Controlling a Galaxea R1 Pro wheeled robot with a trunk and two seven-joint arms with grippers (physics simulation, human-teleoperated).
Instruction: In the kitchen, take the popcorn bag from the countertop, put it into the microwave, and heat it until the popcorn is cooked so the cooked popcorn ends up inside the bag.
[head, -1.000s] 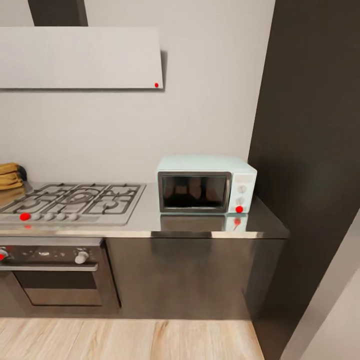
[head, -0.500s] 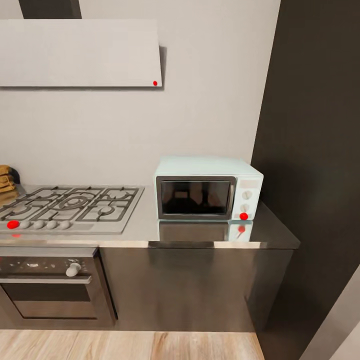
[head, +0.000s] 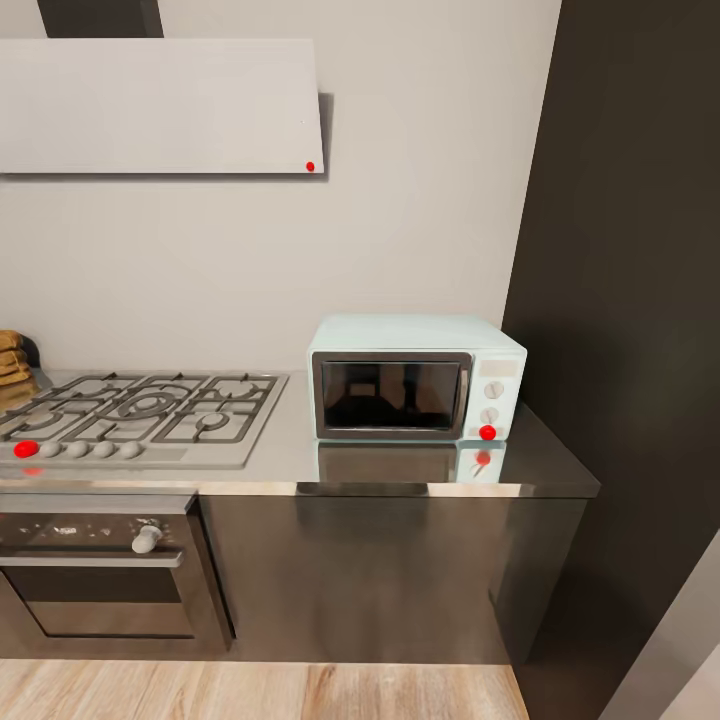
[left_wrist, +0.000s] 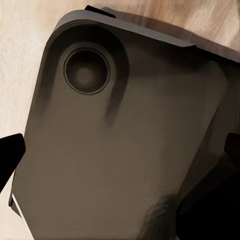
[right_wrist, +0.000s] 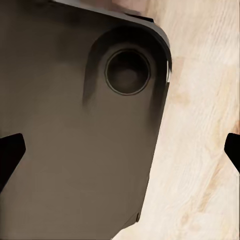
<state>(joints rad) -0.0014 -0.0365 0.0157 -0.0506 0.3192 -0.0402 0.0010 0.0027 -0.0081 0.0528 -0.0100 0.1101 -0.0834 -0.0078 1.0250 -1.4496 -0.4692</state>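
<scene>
The pale blue-white microwave (head: 415, 380) stands on the grey countertop (head: 290, 455) at its right end, dark glass door shut. A tan ridged popcorn bag (head: 10, 352) sits at the far left of the counter, mostly cut off by the picture's edge; its mouth and the popcorn are hidden. In the left wrist view my left gripper (left_wrist: 120, 152) is open, black fingertips (left_wrist: 10, 155) wide apart over the robot's dark base. My right gripper (right_wrist: 120, 150) is open too, with nothing between its fingertips (right_wrist: 10, 150).
A gas hob (head: 140, 405) with black grates lies between bag and microwave, a built-in oven (head: 100, 570) below it and a grey hood (head: 160, 105) above. A tall dark panel (head: 630, 300) closes off the right side. Wood floor (head: 250, 690) runs along the cabinets.
The whole head view shifted a second ago: the camera moved nearer and a little right. Since half a second ago it is still. Nothing on the counter has moved.
</scene>
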